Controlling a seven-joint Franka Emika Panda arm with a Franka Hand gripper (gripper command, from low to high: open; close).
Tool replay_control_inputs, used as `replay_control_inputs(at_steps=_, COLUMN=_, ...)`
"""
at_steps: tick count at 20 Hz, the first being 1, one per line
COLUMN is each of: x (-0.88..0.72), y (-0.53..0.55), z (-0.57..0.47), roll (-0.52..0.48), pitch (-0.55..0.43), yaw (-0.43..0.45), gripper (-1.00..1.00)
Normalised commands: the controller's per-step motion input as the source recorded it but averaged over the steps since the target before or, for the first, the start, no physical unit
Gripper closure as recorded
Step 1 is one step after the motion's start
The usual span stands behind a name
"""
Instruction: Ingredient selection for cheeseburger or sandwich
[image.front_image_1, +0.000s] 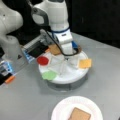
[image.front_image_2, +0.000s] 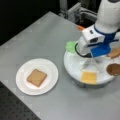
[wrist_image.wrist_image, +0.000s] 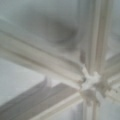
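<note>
You have one toast square (image.front_image_2: 36, 77) lying flat on the white plate (image.front_image_2: 21, 85), well apart from the round divided tray (image.front_image_1: 63, 78). The gripper (image.front_image_1: 67, 58) hangs low over the tray's middle, right above its dividers (wrist_image.wrist_image: 91, 81). It seems to carry nothing, though you cannot tell whether its claw is spread or pressed together.

By my judgement, you are choosing the second ingredient. Around the rim wait the tomato disc (image.front_image_1: 42, 60), green leaf (image.front_image_1: 49, 75), cheese square (image.front_image_1: 85, 63), second toast (image.front_image_1: 54, 49) and patty (image.front_image_2: 114, 69). Picking one calls for shifting outward from the centre over that compartment.
</note>
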Motion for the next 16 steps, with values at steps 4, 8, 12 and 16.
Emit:
replay_control_inputs(at_steps=4, x=-0.28, y=-0.13, z=0.39, roll=0.131, pitch=-0.051, yaw=-0.751, gripper=-1.0)
replay_control_inputs(at_steps=8, x=-0.2, y=-0.21, z=0.17, roll=0.25, pitch=-0.134, yaw=-0.78, gripper=-1.0)
replay_control_inputs(at_steps=12, x=-0.05, y=-0.3, z=-0.06, roll=0.277, pitch=-0.127, yaw=-0.561, gripper=-1.0)
replay_control_inputs(at_steps=16, x=0.06, y=-0.35, z=-0.09, roll=0.254, pitch=-0.101, yaw=-0.373, gripper=-1.0)
